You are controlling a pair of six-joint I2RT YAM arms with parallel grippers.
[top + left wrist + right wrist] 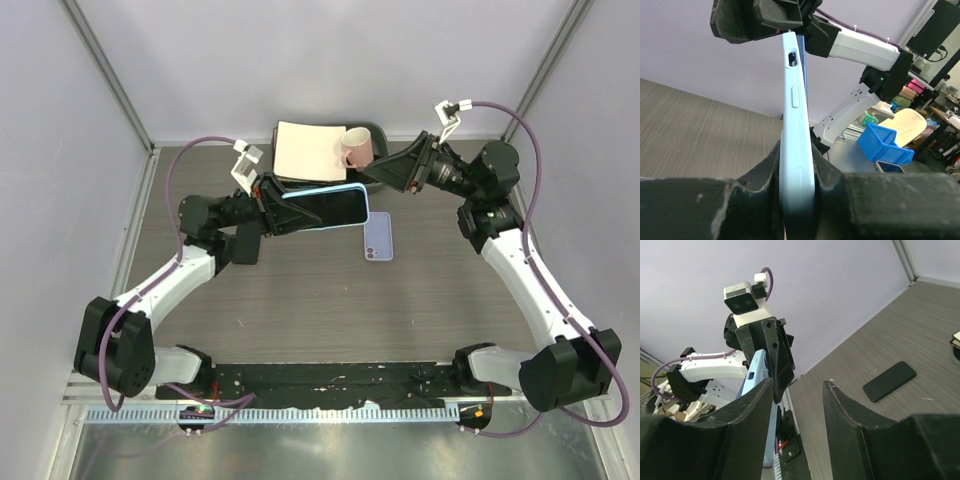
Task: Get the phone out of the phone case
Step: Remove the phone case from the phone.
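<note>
The phone in its light-blue case [325,207] is held on its long edge above the table, dark screen towards the near side. My left gripper [272,211] is shut on its left end; in the left wrist view both fingers press the case's sides [797,165]. My right gripper [377,174] is open at the phone's right end, and it shows at the top of the left wrist view [757,20]. In the right wrist view its fingers [797,386] stand apart, with the blue case [756,371] just behind the left finger. I cannot tell whether they touch.
A lilac phone case or phone [378,237] lies back up on the table under the held phone's right end. A black phone [888,381] lies flat on the table to the left. A dark tray [372,131] at the back holds a beige pad [308,150] and a pink mug [356,149].
</note>
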